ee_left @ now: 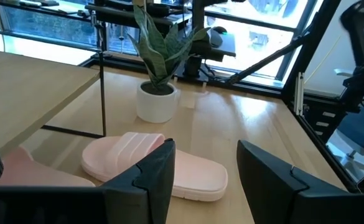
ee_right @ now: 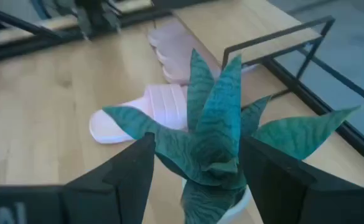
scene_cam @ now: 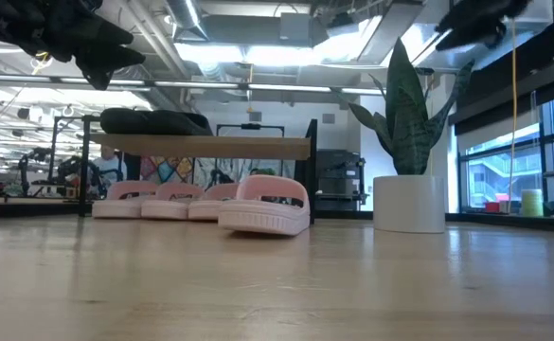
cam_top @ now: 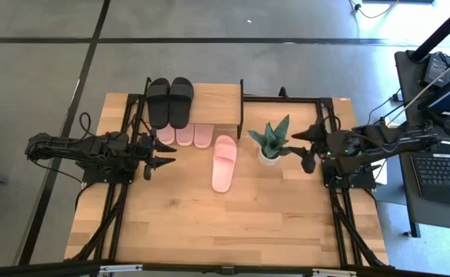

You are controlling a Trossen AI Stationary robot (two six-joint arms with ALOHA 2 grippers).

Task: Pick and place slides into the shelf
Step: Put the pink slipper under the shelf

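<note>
My left tool (cam_top: 165, 156) hangs above the counter (cam_top: 209, 231) just in front of the shelf (cam_top: 217, 98), fingers spread and empty. To its side, three pink slides (cam_top: 185, 136) sit heels-out on the lower tier, and two black slides (cam_top: 170, 101) lie on the top board. The one left to place is the loose pink slide (cam_top: 224, 162), lying on the counter just in front of the shelf's right end, between my left tool and the plant (cam_top: 271, 141).

I judge the left arm is the one to take it. I'd come down over the strap, one finger on each side of it, and close across the width, since the sole looks soft and would fold if pinched by its end. Then lift, keep it heel-out and slide it into the gap beside the third pink one.

Room is tight on the far side: the shelf's thin black post and the plant's leaves stand near the slide. The near half of the counter is open. My right tool (cam_top: 305, 146), spread and empty, hovers just beside the plant.
</note>
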